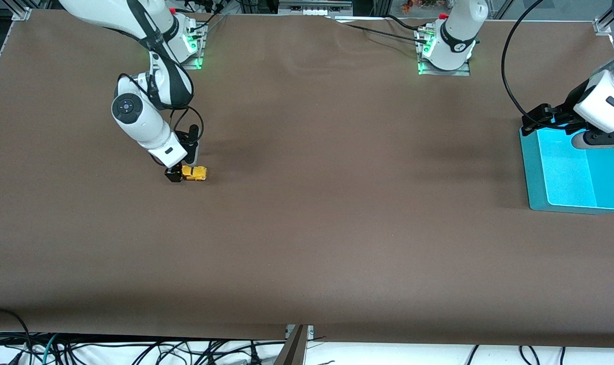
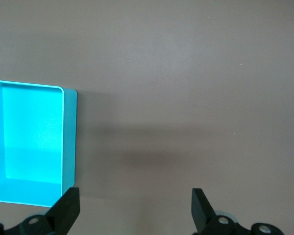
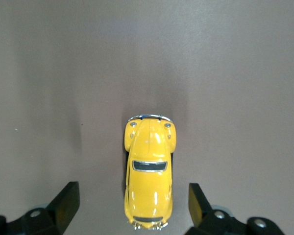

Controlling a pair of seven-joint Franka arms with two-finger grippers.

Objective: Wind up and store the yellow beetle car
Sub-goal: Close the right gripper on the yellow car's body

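yellow against the brown cloth, the yellow beetle car (image 1: 194,173) sits on its wheels on the table (image 1: 307,228) toward the right arm's end, well apart from the turquoise bin (image 1: 535,172) at the left arm's end. the right gripper (image 1: 177,175) is still above the car; in the right wrist view the car (image 3: 148,172) lies lengthwise in the gap, its chrome bumper pointing away from the wrist, and the two black fingers (image 3: 64,201) stand wide on either side with bare cloth between each one and the body, so the jaws are open and nothing is gripped. the left arm waits with the left gripper (image 1: 545,119) over the bin's edge that lies farther from the front camera. the left wrist view shows its fingers (image 2: 67,208) spread wide and empty, with one side of the bin (image 2: 68,142) and plain cloth below them; the bin's floor that shows there is bare.
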